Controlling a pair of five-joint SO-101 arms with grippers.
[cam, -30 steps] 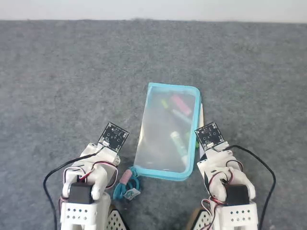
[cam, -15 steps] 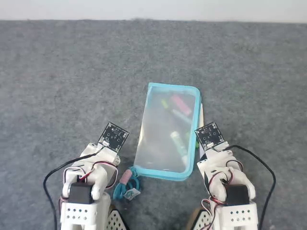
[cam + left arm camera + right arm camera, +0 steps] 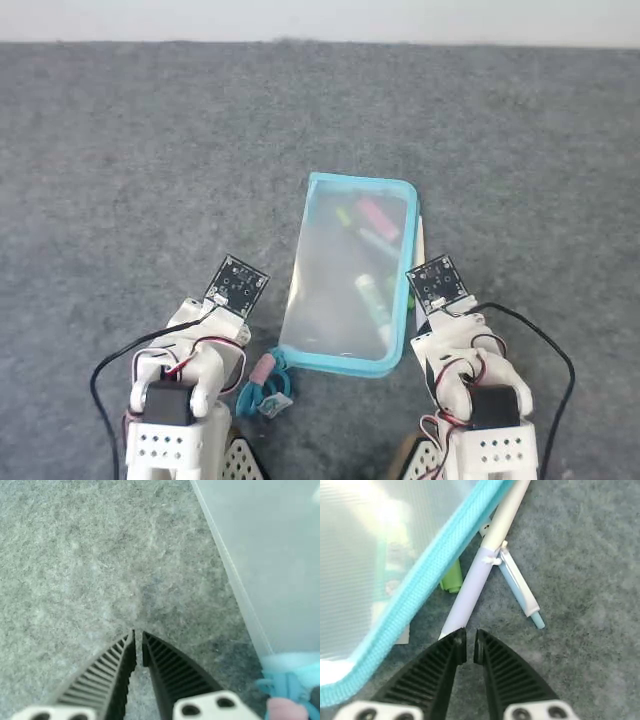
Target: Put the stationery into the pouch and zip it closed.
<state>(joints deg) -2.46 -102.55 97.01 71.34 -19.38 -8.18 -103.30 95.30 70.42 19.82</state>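
- Left gripper [image 3: 138, 636]: jaws pressed together w/ only a slit between them, nothing held. The tips sit low over the grey mat [image 3: 75, 555], just beside the long side of the pouch [image 3: 270, 540]. Prob. parked here, since no loose stationery lies on this side.
- Right gripper [image 3: 470, 639]: jaws open just a crack, empty. The tips are almost at the end of the pen [image 3: 487, 560] and roughly in line w/ its barrel. This reads as a pre-grasp pose, but the jaws must spread first.
- Pen: lavender + cream barrel. It lies on the mat outside the pouch, right against the teal edge. A pale-blue slim part [image 3: 520, 592] angles off it; can't tell if it's a clip or a 2nd pen.
- Green marker [image 3: 451, 577]: a stub pokes out at the teal edge next to the pen. Can't tell if it's inside the pouch or under it.
- Pouch: translucent w/ teal trim, lying flat mid-table btwn the two arms in the high view, long axis pointing away from them. Stationery pieces [image 3: 378, 215] in pink, green + white show through the wall, so part of the load is in.
- Teal cord [image 3: 262, 385] w/ a pink bit lies at the pouch's near corner by the left arm. It's likely the zip pull, which would suit the left arm for zipping. Zip state not readable.
- Judgement: loading isn't done, and the pen outside is next. Risk: it hugs the pouch edge, so a finger may catch the fabric and drag the pouch.
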